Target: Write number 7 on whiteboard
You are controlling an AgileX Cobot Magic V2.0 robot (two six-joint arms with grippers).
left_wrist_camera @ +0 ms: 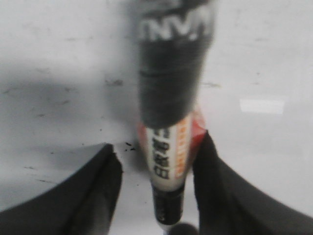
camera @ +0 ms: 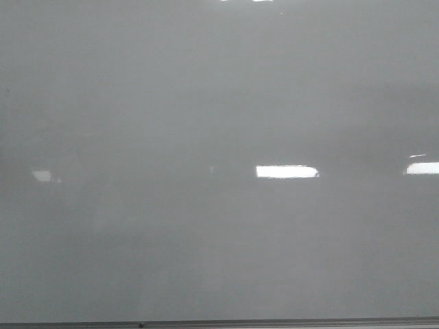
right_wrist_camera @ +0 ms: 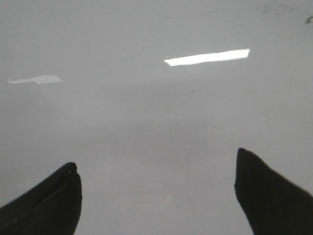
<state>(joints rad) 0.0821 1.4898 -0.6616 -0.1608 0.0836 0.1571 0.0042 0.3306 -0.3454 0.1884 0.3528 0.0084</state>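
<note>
Glossy grey whiteboard [camera: 206,103] filling the front view, no number 7 visible on it, left gripper [left_wrist_camera: 156,196] jaws clamped on a black-capped marker [left_wrist_camera: 168,122], right gripper [right_wrist_camera: 156,196] jaws spread wide over bare board.

Glossy grey whiteboard [camera: 206,103] — thin frame edge [camera: 274,323] along bottom.

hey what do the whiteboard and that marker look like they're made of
The whiteboard looks like smooth, glossy coated board, since it mirrors bright ceiling lights. The marker looks like plastic with a printed white and orange label and a dark cap, though the picture is blurred. It sits between the fingers of the left pincer.
</note>
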